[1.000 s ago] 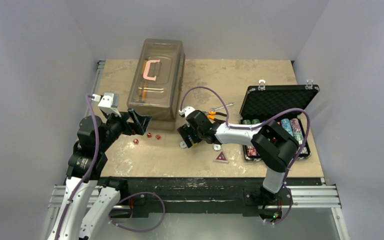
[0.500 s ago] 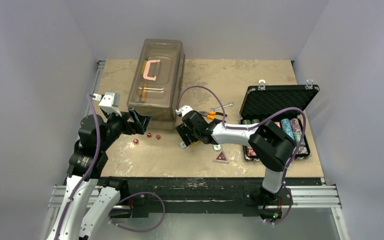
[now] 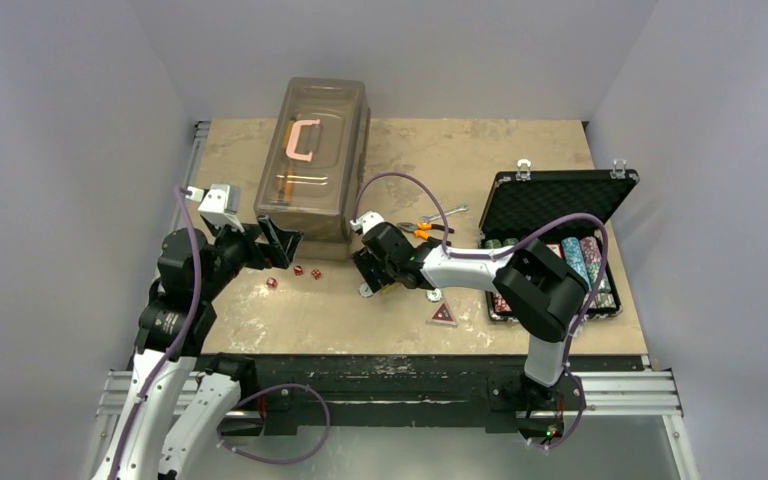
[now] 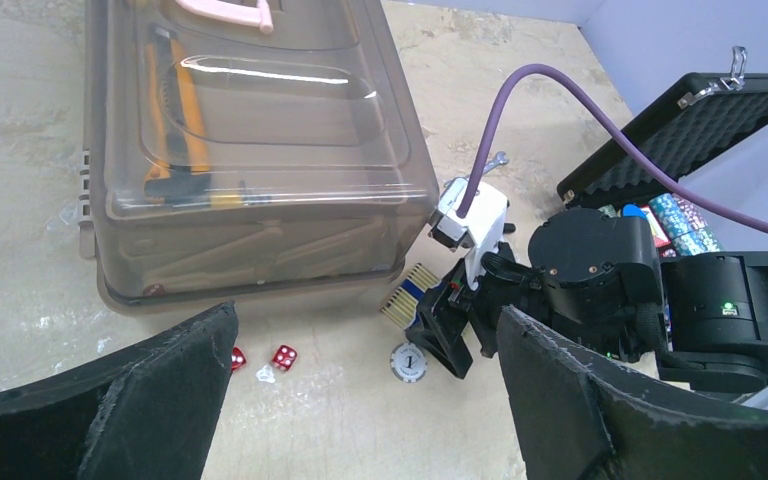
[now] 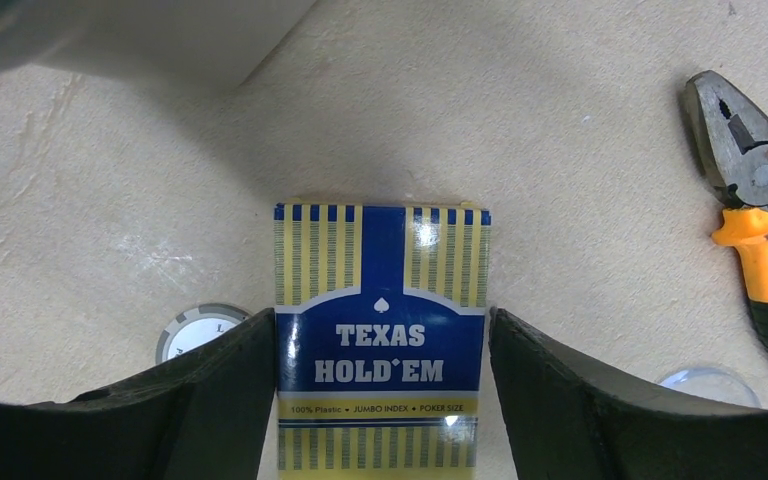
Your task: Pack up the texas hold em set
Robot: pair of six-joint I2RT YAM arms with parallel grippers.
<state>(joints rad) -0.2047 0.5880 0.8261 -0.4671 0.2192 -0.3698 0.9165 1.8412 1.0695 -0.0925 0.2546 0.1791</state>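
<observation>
We note: left pincer (image 4: pixel 368 322) wide above worktop (image 4: pixel 20 130); right pincer (image 5: pixel 382 335) straddles blue card box (image 5: pixel 380 270); we cannot tell if gripped.

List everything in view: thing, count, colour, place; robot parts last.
case: one, black, open, right side
poker chips: rows, multicoloured, in the case
card box: one, blue and yellow, mid-table
brown box: one, translucent, pink handle, far left
dice: three, red, before the brown box
round buttons: two, whitish, flanking the card box
triangle token: one, red, near edge
wrench: one, silver, mid-table
pliers: one, orange-handled, beside the wrench
left gripper: one, black, open, near the dice
right gripper: one, black, fingers flanking the card box
</observation>
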